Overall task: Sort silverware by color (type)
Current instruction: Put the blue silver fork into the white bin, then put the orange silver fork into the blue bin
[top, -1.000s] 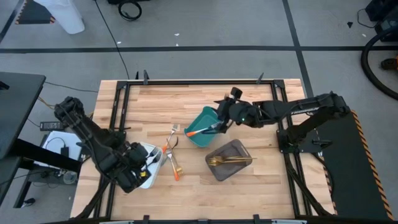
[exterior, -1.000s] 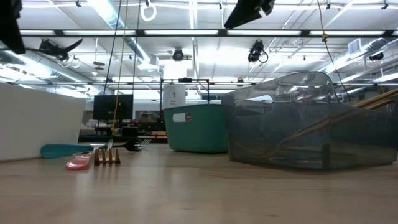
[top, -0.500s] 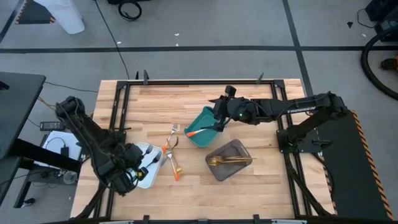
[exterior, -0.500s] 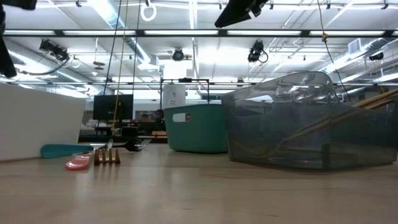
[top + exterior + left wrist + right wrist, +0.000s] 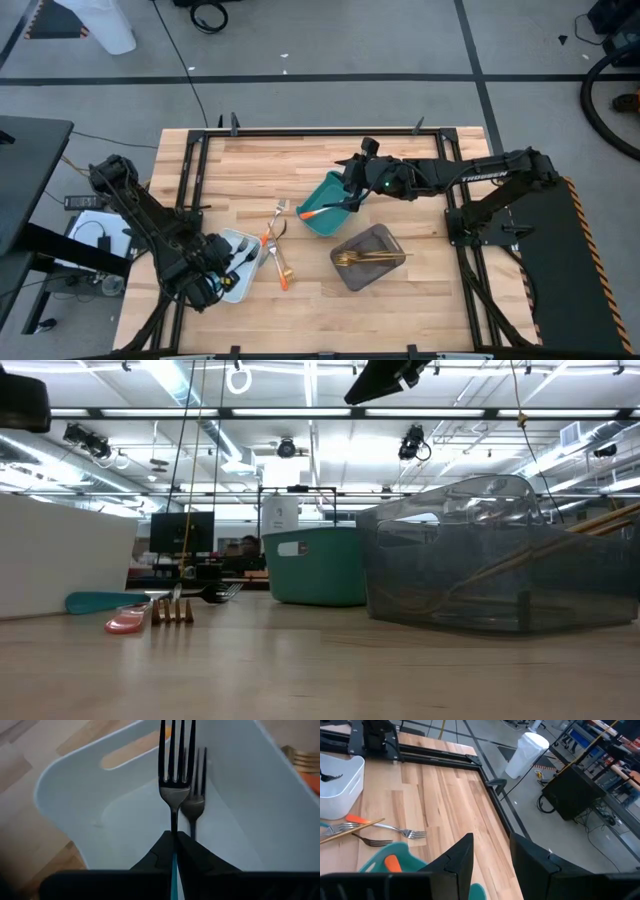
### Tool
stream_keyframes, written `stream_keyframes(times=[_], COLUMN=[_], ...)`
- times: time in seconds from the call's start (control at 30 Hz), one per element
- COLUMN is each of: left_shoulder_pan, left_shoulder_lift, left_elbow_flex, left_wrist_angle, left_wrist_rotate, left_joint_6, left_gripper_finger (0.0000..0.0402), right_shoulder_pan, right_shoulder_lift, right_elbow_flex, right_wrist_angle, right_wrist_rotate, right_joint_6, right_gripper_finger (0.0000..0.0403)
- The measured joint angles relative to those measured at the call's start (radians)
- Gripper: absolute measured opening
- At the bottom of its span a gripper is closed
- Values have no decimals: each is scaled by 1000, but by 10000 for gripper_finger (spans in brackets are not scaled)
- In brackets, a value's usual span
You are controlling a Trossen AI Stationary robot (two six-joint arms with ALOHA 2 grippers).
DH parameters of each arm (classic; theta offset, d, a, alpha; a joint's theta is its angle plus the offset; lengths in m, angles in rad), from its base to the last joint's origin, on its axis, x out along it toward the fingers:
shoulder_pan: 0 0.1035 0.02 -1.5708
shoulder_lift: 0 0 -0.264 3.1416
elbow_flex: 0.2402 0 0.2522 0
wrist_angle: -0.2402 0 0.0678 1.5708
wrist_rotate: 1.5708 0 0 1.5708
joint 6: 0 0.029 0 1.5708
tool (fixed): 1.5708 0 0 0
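Left fingers (image 5: pixel 174 851) are closed on the teal handle of a fork (image 5: pixel 174 780), tines pointing away from the wrist, over the interior of the white tray (image 5: pixel 75 795). A second fork (image 5: pixel 195 800) lies inside that tray, just beside the held one. In the high view the left gripper (image 5: pixel 207 277) sits at the near-left of the bench (image 5: pixel 250 165), at the left edge of the white tray.

Right fingers (image 5: pixel 455 857) stand apart with nothing between them. The right gripper (image 5: pixel 352 193) hangs above the far rim of the teal tray (image 5: pixel 322 222), which is at mid-bench. An orange-handled utensil (image 5: pixel 322 210) lies in the teal tray, its orange end resting on the tray's left rim.

Right of and nearer than the teal tray is the grey tray (image 5: pixel 385 268), touching or nearly touching it. It holds gold utensils (image 5: pixel 365 258), lying roughly left to right.

Loose silverware (image 5: pixel 275 240) lies on the bench between the white and teal trays: forks with orange handles, a gold piece, and dark-headed forks crossing one another. Exact count cannot be told. In the low view a teal handle (image 5: pixel 100 601), a pinkish handle end (image 5: pixel 125 623) and upturned gold tines (image 5: pixel 172 610) show on the left.

A person's head shows far behind the bench in the low view.
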Motion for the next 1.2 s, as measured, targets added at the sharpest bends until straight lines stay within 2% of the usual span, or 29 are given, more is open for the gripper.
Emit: stream_keyframes(times=[0.1,0.27,0.33,0.43,0.7,0.93,1.2], left_shoulder_pan=[0,19,40,85,270,431,638], left_shoulder_lift=[0,0,0,-1,-1,-1,23], left_elbow_flex=[1,3,24,83,215,249,251], left_wrist_angle=[18,19,9,10,-79,-125,-94], left_wrist_rotate=[0,61,92,81,59,60,81], left_joint_6=[-1,6,53,172,436,672,837], left_gripper_finger=[30,82,100,113,103,98,98], right_shoulder_pan=[0,0,0,0,0,2,13], right_shoulder_lift=[0,0,0,0,0,0,0], right_elbow_flex=[0,0,0,0,0,0,0], right_wrist_angle=[1,0,0,1,0,-52,-154], right_wrist_rotate=[0,-1,-1,-1,-2,-37,-49], right_joint_6=[0,0,0,0,15,77,201], right_gripper_finger=[138,138,138,138,138,138,138])
